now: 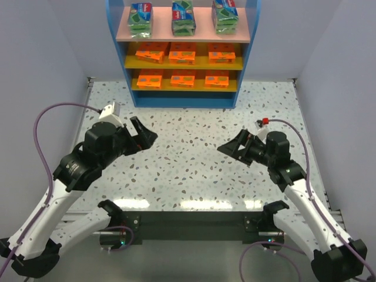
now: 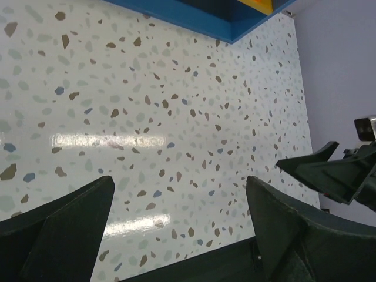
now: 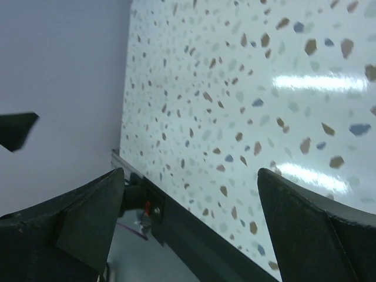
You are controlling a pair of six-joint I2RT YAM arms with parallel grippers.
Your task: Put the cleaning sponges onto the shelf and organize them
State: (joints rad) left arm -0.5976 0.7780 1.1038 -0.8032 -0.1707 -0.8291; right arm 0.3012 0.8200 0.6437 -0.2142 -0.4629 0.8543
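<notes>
Evidently finished: sponge packs fill the shelf; left tool and right tool, before it, gape wide, empty; only withdrawal seems needed.

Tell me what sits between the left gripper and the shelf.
Nothing. In the top external view, only bare speckled tabletop separates the open left gripper from the blue base of the shelf. The left wrist view agrees.

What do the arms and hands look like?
White lower links, black joints. The left arm carries a white block at the wrist, the right arm a small red cap. The left hand and right hand are black, with wedge-shaped fingers. Purple cables trail from each.
</notes>
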